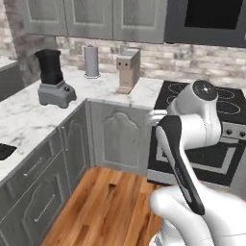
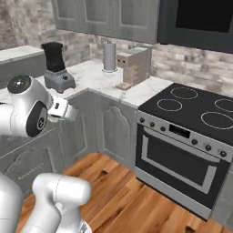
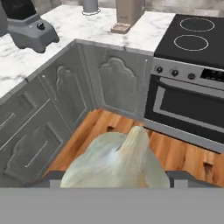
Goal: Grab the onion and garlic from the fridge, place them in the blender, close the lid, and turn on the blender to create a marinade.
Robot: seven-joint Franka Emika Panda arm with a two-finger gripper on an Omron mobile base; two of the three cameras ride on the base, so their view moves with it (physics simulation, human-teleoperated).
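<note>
One garlic (image 3: pixel 116 164) bulb sits gripped in the widely spread pincer (image 3: pixel 114 177) – carried high above the floor, probably bound for the blender (image 3: pixel 27 22) on the bench (image 3: pixel 89 30).

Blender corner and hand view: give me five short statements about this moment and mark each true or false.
1. The garlic sits between the fingers in the hand view. True.
2. The blender stands on the stove. False: it stands on the marble counter, left of the stove.
3. The blender's black jar is on its grey base. True.
4. The oven door hangs open. False: it is shut.
5. The garlic is already in the blender jar. False: it is at the hand, above the wooden floor, apart from the blender.
</note>
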